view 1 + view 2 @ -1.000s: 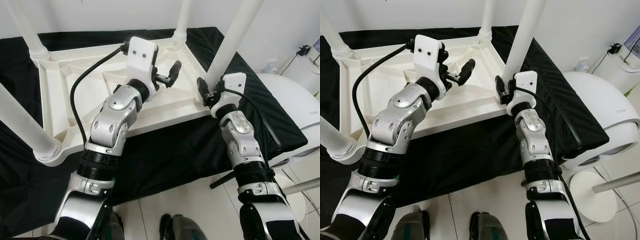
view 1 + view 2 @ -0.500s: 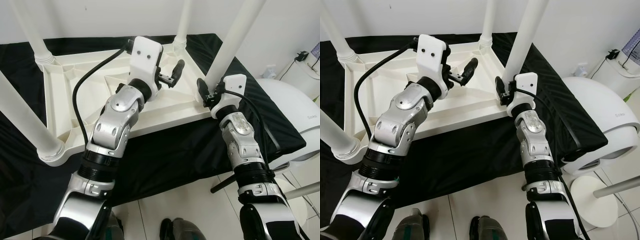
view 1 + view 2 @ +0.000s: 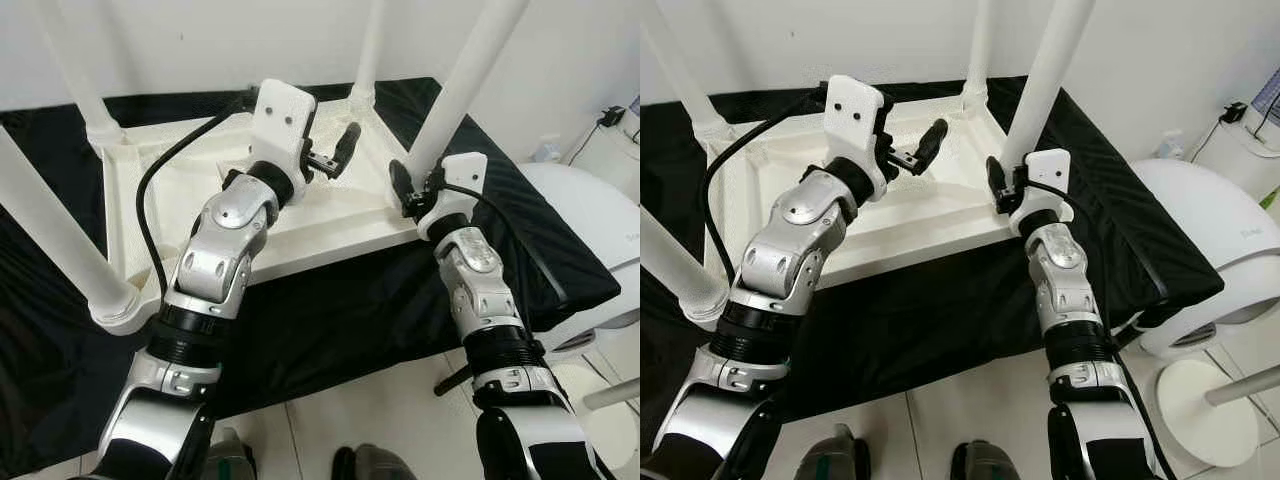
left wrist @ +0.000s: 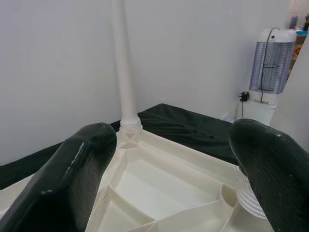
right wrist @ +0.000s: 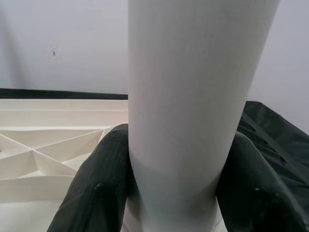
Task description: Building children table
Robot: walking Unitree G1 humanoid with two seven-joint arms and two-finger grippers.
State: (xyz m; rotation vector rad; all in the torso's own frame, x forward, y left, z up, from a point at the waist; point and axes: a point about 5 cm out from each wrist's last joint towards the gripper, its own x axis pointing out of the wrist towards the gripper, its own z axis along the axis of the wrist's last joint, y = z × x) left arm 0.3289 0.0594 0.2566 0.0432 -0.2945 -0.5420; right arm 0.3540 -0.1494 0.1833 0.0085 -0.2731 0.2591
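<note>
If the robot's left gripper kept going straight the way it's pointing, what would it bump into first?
Probably the far table leg, standing straight ahead between the open fingers of the left gripper, above the upturned white tabletop. Depth is hard to judge, so it might pass just beside it.

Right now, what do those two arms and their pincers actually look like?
Both arms are jointed silver metal with black ribbed collars. Each wrist carries a white box fed by a black cable. The left gripper and right gripper each have two long, rounded black fingers.
</note>
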